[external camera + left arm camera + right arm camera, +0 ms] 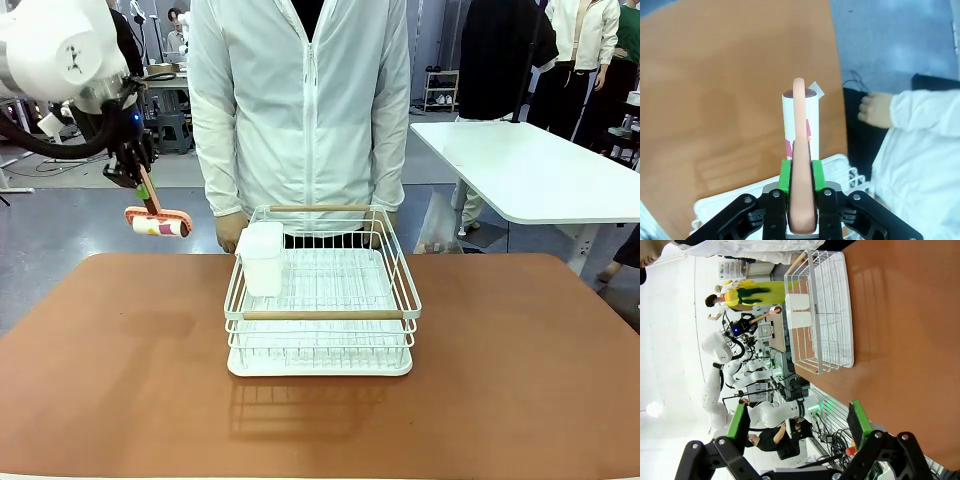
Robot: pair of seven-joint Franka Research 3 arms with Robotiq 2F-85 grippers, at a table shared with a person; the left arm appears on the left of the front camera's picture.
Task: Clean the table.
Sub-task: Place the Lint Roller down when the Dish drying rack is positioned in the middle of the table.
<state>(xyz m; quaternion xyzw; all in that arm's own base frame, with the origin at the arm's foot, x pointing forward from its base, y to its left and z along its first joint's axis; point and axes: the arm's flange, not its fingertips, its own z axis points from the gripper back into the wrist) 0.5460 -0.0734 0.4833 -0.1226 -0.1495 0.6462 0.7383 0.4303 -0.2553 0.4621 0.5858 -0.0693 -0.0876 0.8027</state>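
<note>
Front view: your left claw (143, 185) pinching lint roller (158, 224) handle, high above bench (100, 360). Right claw (797, 425) spread, empty. Risk: descent clips dish rack (320, 300) or person's hand (876, 110).

White wire dish rack (320, 300) with two wooden handle bars sits on a white drip tray, mid-scene, upright. White rectangular plastic cup holder (262, 257) hangs inside the rack's left wall, near its far corner. Person in white zip jacket (300, 100) stands just behind the rack. White-topped side table (540, 170) stands on grey floor, far right. More people (590, 50) behind it. Black stools (175, 125) far left background.
</note>
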